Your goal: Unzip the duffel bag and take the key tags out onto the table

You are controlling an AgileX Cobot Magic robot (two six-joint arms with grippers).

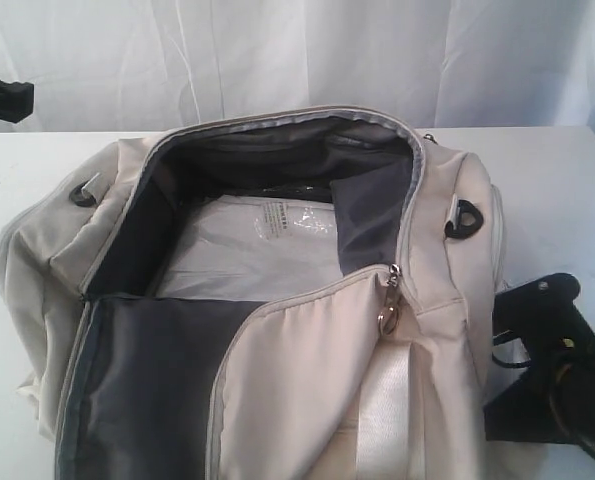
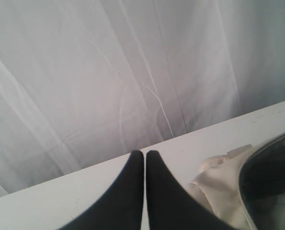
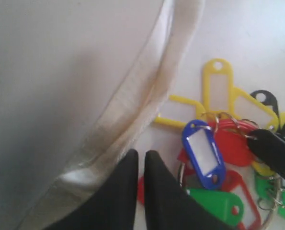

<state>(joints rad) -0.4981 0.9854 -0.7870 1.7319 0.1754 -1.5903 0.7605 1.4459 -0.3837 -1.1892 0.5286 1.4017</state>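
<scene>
Two steps look finished: the bag point(image 1: 307, 380) gapes unzipped, and the tags point(image 3: 202, 153) lie on the tabletop point(image 3: 257, 28) just beside its wall. The right pincer point(image 3: 141, 154) is pressed shut at the bunch's edge, with nothing visible between its tips. The left pincer point(image 2: 145, 154) is shut too, empty, over bare tabletop. Next, I judge, the right arm must lift clear without snagging a ring. From the exterior view the tags are hidden, and several are cut off at the wrist picture's edge.
</scene>
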